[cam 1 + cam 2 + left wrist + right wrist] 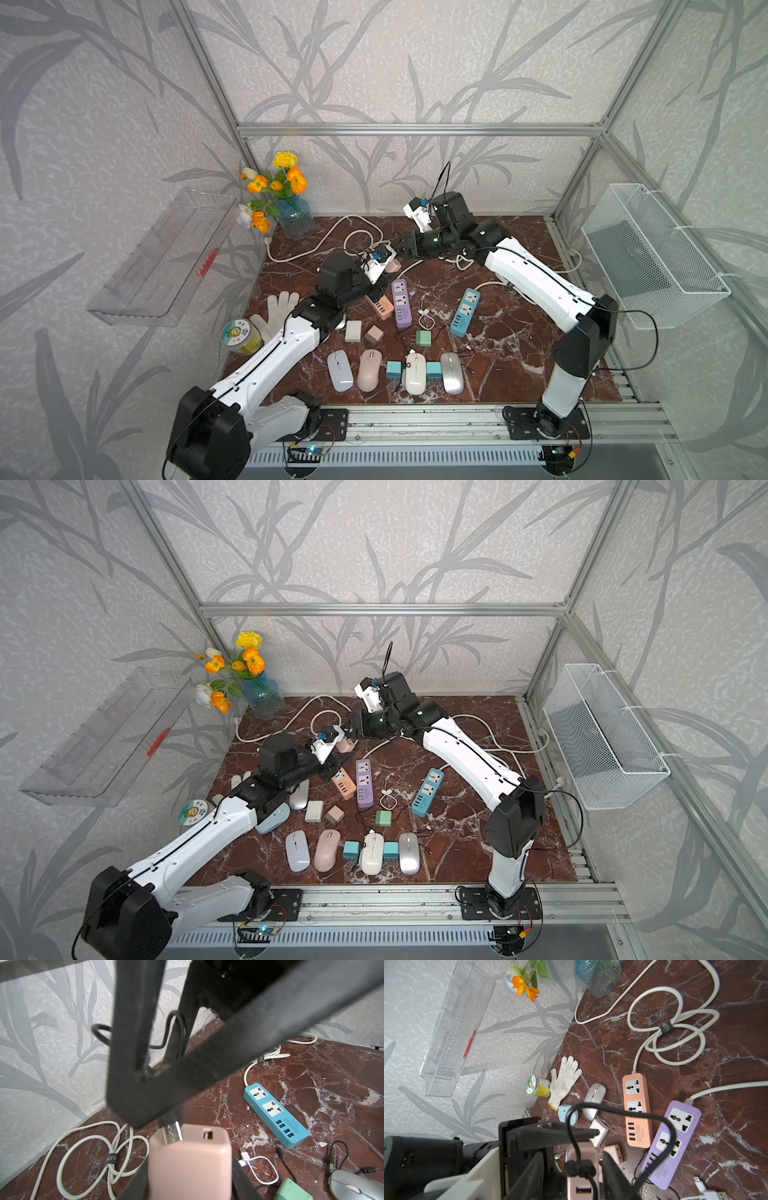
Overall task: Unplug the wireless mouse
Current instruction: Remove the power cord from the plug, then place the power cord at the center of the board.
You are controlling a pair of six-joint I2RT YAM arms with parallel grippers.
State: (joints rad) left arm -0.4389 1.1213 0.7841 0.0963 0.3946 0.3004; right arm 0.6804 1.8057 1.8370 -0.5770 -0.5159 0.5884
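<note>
My left gripper [189, 1165] is shut on a pink charger [191, 1167], held off the table near the middle in both top views [392, 266] [345, 746]. A black USB plug [171, 1133] stands at one port with most of its metal shell bare. I cannot tell whether its tip is still seated. My right gripper [573, 1155] faces the charger's port end, open, with a finger on each side of the plug [579, 1167] and gaps between. The plug's black cable [612, 1110] loops away. I cannot trace it to a mouse. Several mice lie in the front row, among them a white one [415, 372].
Orange [380, 305], purple [401, 303] and blue [464, 311] power strips lie mid-table with coiled white cords [357, 239] behind. Small chargers, a glove [278, 309], a jar [241, 336] and a flower vase [295, 216] stand at the left. A wire basket [652, 257] hangs on the right wall.
</note>
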